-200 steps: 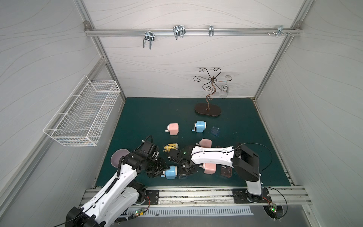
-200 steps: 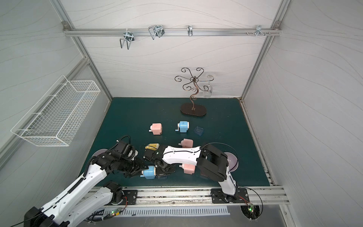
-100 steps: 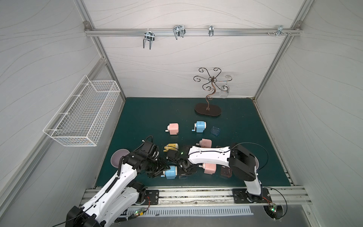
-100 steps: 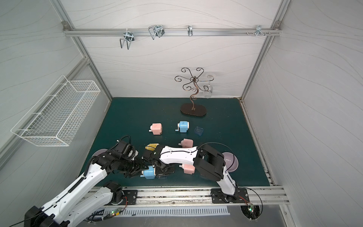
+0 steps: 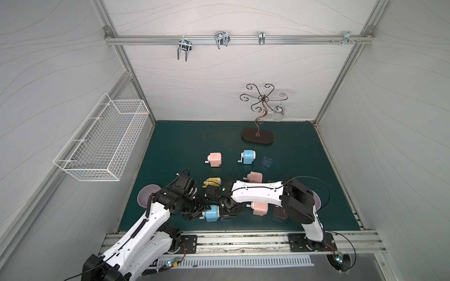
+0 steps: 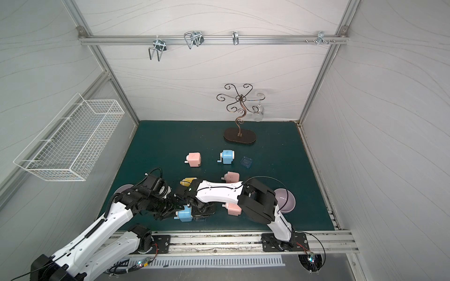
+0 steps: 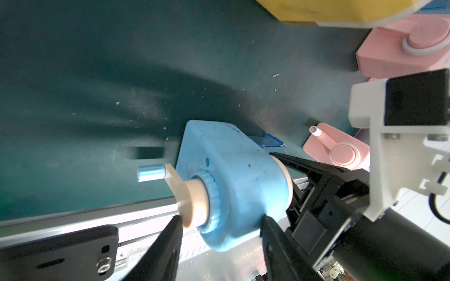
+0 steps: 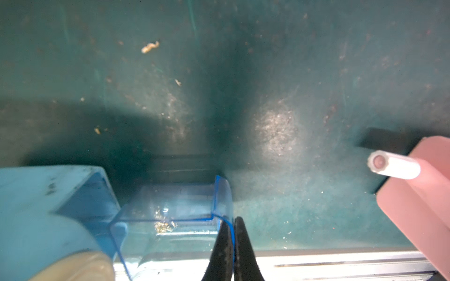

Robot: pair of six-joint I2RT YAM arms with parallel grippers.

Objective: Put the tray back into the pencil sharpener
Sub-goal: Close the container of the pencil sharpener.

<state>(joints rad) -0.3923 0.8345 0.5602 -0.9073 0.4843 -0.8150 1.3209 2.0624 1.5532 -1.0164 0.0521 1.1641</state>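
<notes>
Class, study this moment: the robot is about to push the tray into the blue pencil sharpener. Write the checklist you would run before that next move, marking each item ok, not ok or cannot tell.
1. The left claw grips the blue sharpener on both sides: ok.
2. The right claw is shut on the end wall of the tray: ok.
3. The sharpener's opening faces the tray: ok.
4. Tray square with the opening: cannot tell.
5. Tray fully seated: not ok, most of it sticks out.
6. The pink sharpener stands apart from the tray: ok.
</notes>
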